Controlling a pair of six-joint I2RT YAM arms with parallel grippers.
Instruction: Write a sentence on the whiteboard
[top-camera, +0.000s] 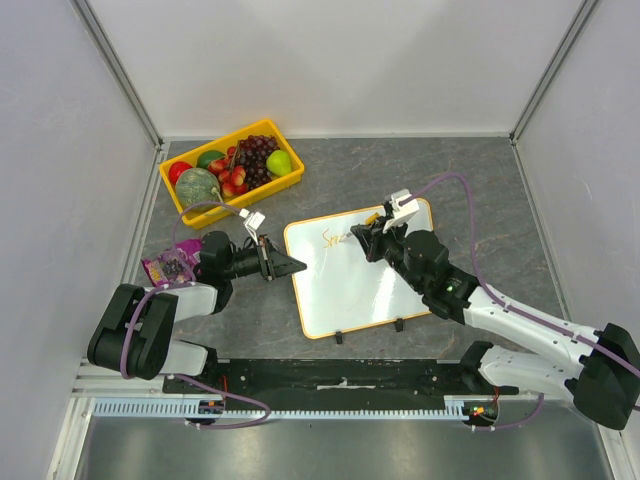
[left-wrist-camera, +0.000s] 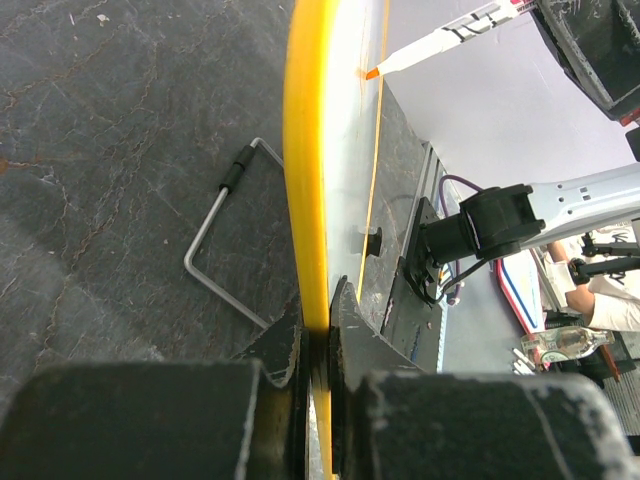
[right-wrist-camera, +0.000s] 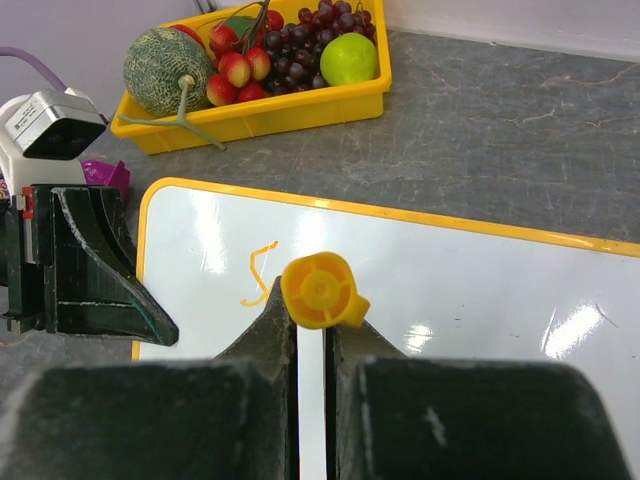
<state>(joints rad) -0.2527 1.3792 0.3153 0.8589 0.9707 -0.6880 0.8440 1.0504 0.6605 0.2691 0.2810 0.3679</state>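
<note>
The whiteboard (top-camera: 365, 285) stands propped at a slant on the grey table, with an orange-yellow rim and two black feet at its near edge. My left gripper (top-camera: 297, 266) is shut on its left rim (left-wrist-camera: 305, 200), the jaws pinching the yellow edge (left-wrist-camera: 318, 345). My right gripper (top-camera: 368, 238) is shut on an orange marker (right-wrist-camera: 320, 290), held tip-down on the board's upper left part. The sentence shows only as its first orange strokes, roughly "Sn" (right-wrist-camera: 260, 272), also seen from the top view (top-camera: 333, 238). The marker's tip (left-wrist-camera: 372, 73) touches the board.
A yellow fruit crate (top-camera: 195, 195) with a melon, grapes, strawberries and a green apple stands at the back left. A purple packet (top-camera: 168, 266) lies by the left arm. A bent metal rod (left-wrist-camera: 215, 250) is behind the board, as its stand.
</note>
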